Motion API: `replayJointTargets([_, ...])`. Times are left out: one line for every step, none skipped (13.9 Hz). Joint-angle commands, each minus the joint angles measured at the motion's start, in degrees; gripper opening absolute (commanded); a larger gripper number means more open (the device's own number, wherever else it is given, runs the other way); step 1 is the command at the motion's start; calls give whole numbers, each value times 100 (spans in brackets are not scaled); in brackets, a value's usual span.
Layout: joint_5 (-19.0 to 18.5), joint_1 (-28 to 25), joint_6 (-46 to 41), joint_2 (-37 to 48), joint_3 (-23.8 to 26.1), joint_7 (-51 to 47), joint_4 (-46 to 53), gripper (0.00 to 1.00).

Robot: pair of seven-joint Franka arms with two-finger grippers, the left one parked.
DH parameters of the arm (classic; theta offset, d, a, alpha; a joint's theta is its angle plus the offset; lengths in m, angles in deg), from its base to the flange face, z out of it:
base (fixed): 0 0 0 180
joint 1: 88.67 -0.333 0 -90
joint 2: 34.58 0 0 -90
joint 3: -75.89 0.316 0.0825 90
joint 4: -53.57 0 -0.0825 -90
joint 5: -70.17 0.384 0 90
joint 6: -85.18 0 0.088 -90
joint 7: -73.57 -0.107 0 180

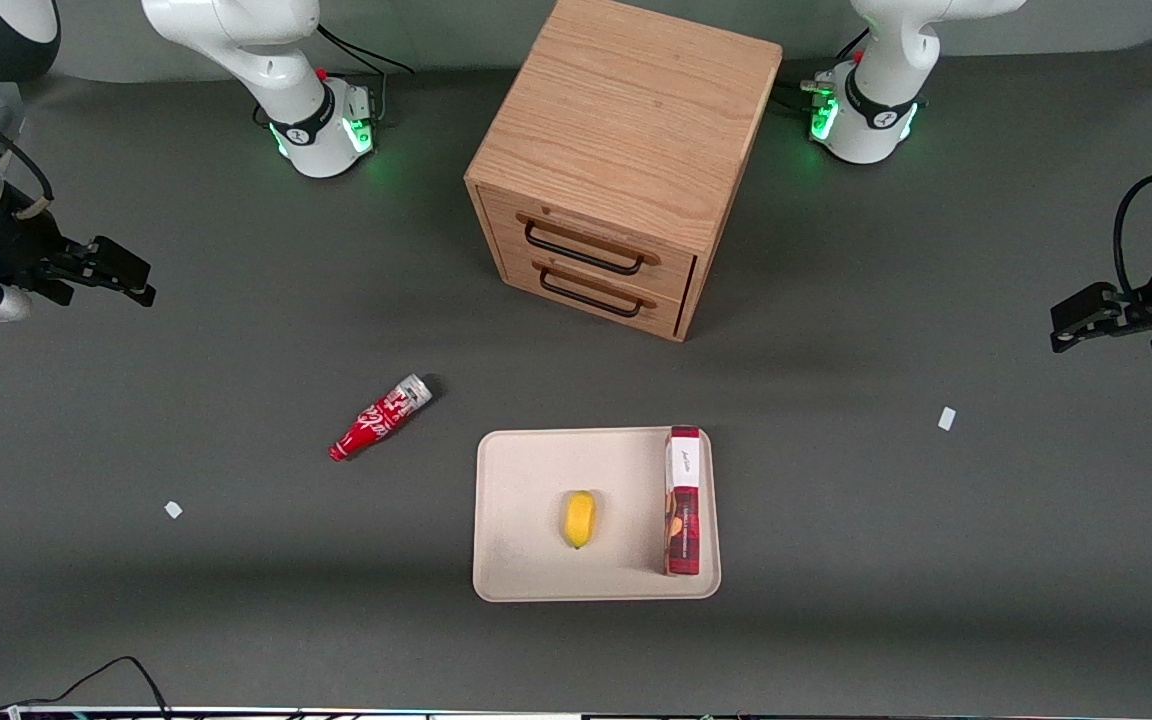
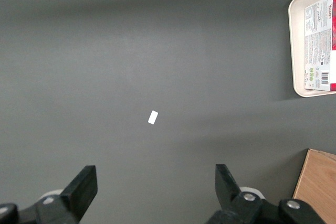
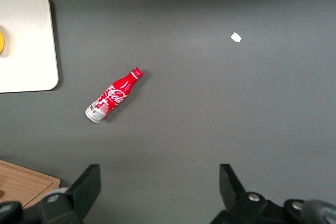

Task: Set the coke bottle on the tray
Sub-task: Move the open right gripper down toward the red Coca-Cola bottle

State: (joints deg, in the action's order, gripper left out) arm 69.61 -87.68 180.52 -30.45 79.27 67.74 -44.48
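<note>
Gripper (image 1: 126, 275): one working, held high at the working arm's end of the table, well apart from everything; fingers spread wide with nothing between them, as the right wrist view shows (image 3: 160, 192).
Paper scraps: two, small and white, flat on the table; one (image 1: 173, 510) toward the working arm's end, nearer the front camera than the bottle; one (image 1: 947, 418) toward the parked arm's end.
Coke bottle (image 1: 381, 417): one, lying on its side on the bare table, apart from the tray, silver base toward the drawer unit, red neck angled toward the front camera; not yet gripped.
Drawer unit (image 1: 626, 160): one, wooden, two drawers with dark handles, both shut; farther from the front camera than the tray.
Tray (image 1: 521, 570): one, cream, flat on the table, beside the bottle.
Yellow fruit (image 1: 579, 518): one, resting near the middle of the tray.
Box (image 1: 684, 500): one, red and white, on the tray along its edge toward the parked arm's end.
Risk, grasp: the bottle is round and lying down; fingers closing off its axis would likely roll or skid it away.
Risk, placing: a slim bottle stood upright may topple.
Risk, crowding: free tray floor lies mostly at the bottle's end; a careless descent could nudge the fruit.
</note>
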Motion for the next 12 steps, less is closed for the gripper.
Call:
replayJointTargets([144, -55, -130, -70, -14, -137, 146, 100])
replayJointTargets([144, -64, -138, -70, -22, -138, 154, 100])
replayJointTargets([153, -64, -138, -79, -22, -155, 163, 100])
replayJointTargets([153, -55, -130, -131, -22, -207, 172, 100])
replayJointTargets([153, -55, -130, -175, -22, -217, 190, 100])
replayJointTargets([153, -64, -130, -219, -22, -234, 190, 100])
replayJointTargets([161, -81, -77, -307, -14, -434, 198, 100])
replayJointTargets([188, -125, -16, -395, 30, -854, 207, 100])
replayJointTargets([292, -134, 89, -483, 161, -1424, 199, 100])
replayJointTargets([311, -134, 177, -605, 293, -2117, 190, 100])
replayJointTargets([320, -143, 282, -754, 416, -2776, 190, 100])
replayJointTargets([311, -143, 414, -921, 574, -3349, 172, 100])
